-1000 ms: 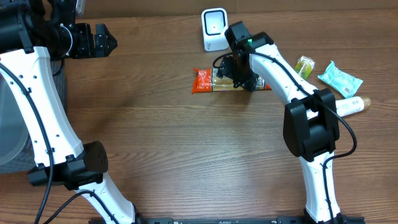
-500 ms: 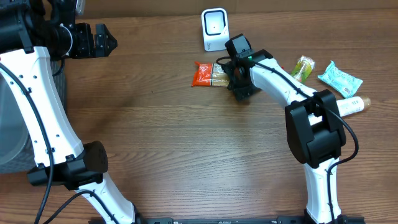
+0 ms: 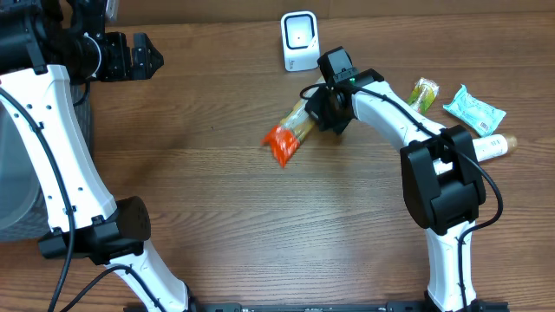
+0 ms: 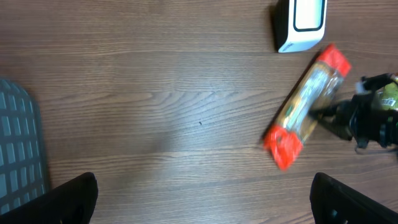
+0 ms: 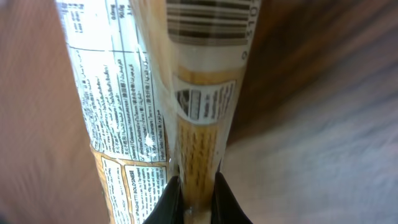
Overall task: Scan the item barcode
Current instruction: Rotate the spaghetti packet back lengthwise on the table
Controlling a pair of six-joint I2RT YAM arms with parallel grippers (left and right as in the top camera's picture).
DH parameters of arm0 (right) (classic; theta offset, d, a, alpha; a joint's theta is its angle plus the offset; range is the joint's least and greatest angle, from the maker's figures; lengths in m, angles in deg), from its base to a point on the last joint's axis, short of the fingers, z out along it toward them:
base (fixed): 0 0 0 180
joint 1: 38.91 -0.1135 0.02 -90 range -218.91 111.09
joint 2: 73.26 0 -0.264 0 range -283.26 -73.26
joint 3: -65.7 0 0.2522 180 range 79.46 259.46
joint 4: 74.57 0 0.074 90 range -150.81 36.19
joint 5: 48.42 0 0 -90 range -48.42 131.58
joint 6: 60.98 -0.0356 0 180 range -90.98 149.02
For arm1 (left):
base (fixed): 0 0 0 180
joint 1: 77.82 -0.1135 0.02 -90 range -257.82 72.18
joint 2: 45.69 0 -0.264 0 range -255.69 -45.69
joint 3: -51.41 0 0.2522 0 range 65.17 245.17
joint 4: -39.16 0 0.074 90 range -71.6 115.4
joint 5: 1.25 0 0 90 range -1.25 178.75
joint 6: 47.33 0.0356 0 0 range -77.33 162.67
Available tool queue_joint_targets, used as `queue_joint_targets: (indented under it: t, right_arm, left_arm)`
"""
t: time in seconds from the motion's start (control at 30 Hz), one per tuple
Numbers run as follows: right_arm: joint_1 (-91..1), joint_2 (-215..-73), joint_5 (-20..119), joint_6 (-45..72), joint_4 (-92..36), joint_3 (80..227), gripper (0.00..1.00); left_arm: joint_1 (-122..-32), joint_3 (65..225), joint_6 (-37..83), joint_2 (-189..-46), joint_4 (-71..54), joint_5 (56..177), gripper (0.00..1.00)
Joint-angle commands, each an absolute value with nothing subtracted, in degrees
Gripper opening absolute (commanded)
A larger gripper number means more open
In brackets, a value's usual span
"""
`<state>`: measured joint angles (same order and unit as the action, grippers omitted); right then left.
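Observation:
The item is a long clear packet of spaghetti (image 3: 290, 134) with orange ends, lying diagonally just below the white scanner (image 3: 299, 41). My right gripper (image 3: 323, 111) is shut on the middle of its long right side. In the right wrist view the fingertips (image 5: 198, 199) pinch the packet's seam (image 5: 199, 124), and a barcode (image 5: 208, 15) shows at the top. The left wrist view looks down on the packet (image 4: 305, 106) and the scanner (image 4: 300, 23). My left gripper (image 3: 143, 56) is at the far left back, open and empty (image 4: 202, 199).
A green snack pack (image 3: 424, 92), a teal pouch (image 3: 474, 108) and a white bottle (image 3: 490, 147) lie at the right back. A grey basket (image 3: 13, 173) stands at the left edge, also visible in the left wrist view (image 4: 18, 149).
My right gripper has shut on the packet's middle, at its long edge. The packet swung from lying level to a diagonal, its orange end moving down and left. The left arm has stayed still.

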<state>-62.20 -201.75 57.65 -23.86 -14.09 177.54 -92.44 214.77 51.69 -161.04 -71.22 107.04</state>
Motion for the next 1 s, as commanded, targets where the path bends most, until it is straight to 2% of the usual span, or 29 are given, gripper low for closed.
queue_joint_targets:
  t: [0.0, 0.13, 0.2, 0.27, 0.37, 0.43, 0.47, 0.5, 0.57, 0.7, 0.77, 0.97]
  right_arm:
    - [-63.4, -204.9, 71.5, -9.0, -5.8, 174.8, 0.04]
    - [-63.4, -204.9, 71.7, 3.4, 5.6, 174.8, 0.04]
    - [-63.4, -204.9, 70.3, 12.2, 10.0, 174.8, 0.09]
    - [-63.2, -204.9, 62.0, 16.3, 12.6, 174.8, 0.15]
    - [-62.6, -204.9, 48.4, 15.7, 13.2, 174.8, 0.24]
    - [-61.9, -204.9, 44.2, 15.3, 11.8, 174.8, 0.46]
    - [-61.4, -204.9, 44.0, 15.3, 11.0, 174.8, 0.62]
    - [-60.9, -204.9, 44.3, 15.3, 10.1, 174.8, 0.70]
    - [-59.9, -204.9, 44.9, 14.6, 8.8, 174.9, 0.72]
    - [-57.8, -204.3, 48.8, 14.0, 8.2, 177.1, 0.63]
    - [-57.2, -202.3, 51.1, 14.5, 7.4, 178.3, 0.61]
    - [-57.5, -190.4, 56.1, 17.6, 3.5, 179.0, 0.65]
  left_arm:
    - [-92.0, 214.9, 51.9, -161.6, -71.2, 107.8, 1.00]
    - [-92.0, 214.9, 51.9, -161.6, -71.2, 107.8, 1.00]
    - [-92.0, 214.8, 51.9, -161.6, -71.2, 107.8, 0.99]
    - [-92.0, 214.9, 51.9, -161.6, -71.2, 107.8, 1.00]
    - [-92.0, 214.9, 51.9, -161.6, -71.2, 107.8, 0.99]
    - [-92.0, 214.9, 51.9, -161.6, -71.2, 107.8, 0.99]
    - [-92.0, 214.8, 51.9, -161.6, -71.2, 107.8, 1.00]
    - [-92.0, 214.9, 51.9, -161.6, -71.2, 107.8, 1.00]
    - [-92.0, 214.9, 51.9, -161.6, -71.2, 107.8, 1.00]
    - [-92.0, 214.9, 51.9, -161.6, -71.2, 107.8, 1.00]
    - [-92.0, 214.9, 51.9, -161.6, -71.2, 107.8, 1.00]
    - [-92.0, 214.9, 51.9, -161.6, -71.2, 107.8, 0.99]
